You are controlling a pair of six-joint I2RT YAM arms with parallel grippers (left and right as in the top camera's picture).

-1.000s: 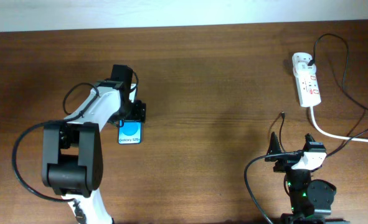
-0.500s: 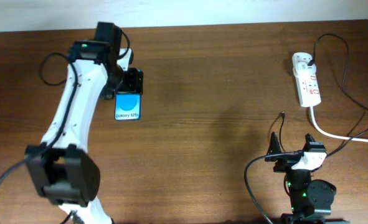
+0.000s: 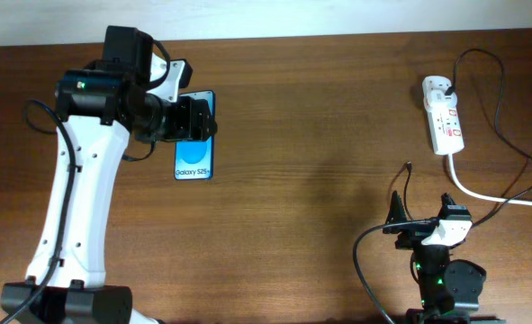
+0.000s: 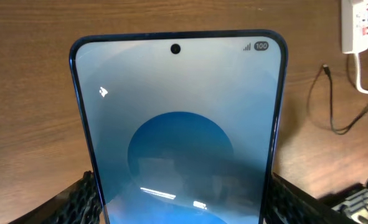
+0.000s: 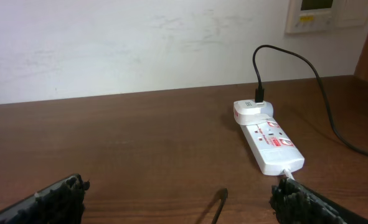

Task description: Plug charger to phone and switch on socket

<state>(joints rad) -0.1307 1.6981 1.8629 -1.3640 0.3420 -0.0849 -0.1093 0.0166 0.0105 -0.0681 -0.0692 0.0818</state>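
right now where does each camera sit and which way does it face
overhead: above the brown wooden table, looking down; left arm, right arm, blue-screened black smartphone, white red-marked power strip
left wrist: on left claw, looking along the gripped smartphone
right wrist: low, facing the white wall; open right claw shows
all three show the power strip

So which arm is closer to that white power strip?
Right. The right arm sits at the near edge, just short of the power strip; the left arm is far across the table, jaws around the phone.
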